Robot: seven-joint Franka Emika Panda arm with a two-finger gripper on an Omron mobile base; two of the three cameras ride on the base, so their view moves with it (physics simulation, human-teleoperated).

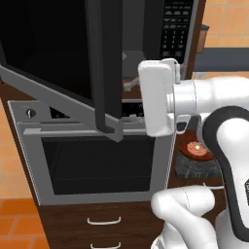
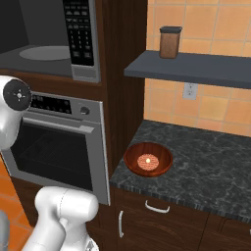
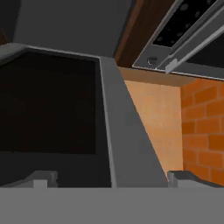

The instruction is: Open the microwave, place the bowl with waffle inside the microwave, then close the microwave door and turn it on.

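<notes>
Closest to me, the white arm's gripper sits right up against the swung-out microwave door. Its two dark fingertips stand wide apart with nothing between them, the door's grey edge running up the middle of the hand view. The door looks like a smooth black glass slab with a matte grey trim strip along its lower edge and a dark vertical bar handle down its free side.

I judge the first step still under way: the door hangs only partly open, well out from the cabinet, and the cavity behind it is exposed. Everything else is left: the bowl must go in, the door must shut, and the keypad must be pressed.

Below the door is the steel oven, brushed silver frame, dark mesh window, a small round knob at its upper corner. Under it are dark wood drawers with thin curved metal pulls.

Off to the right, on the speckled black stone counter, rests the bowl with waffle, untouched and well apart from the gripper. It is shallow, round, glossy reddish-brown, with a small tan waffle piece in its middle.

Further back, the microwave shows a flat grey round turntable and a black keypad strip of small buttons at its right. Beyond, a grey shelf carries a brown canister with a dark lid, against orange tiles
</notes>
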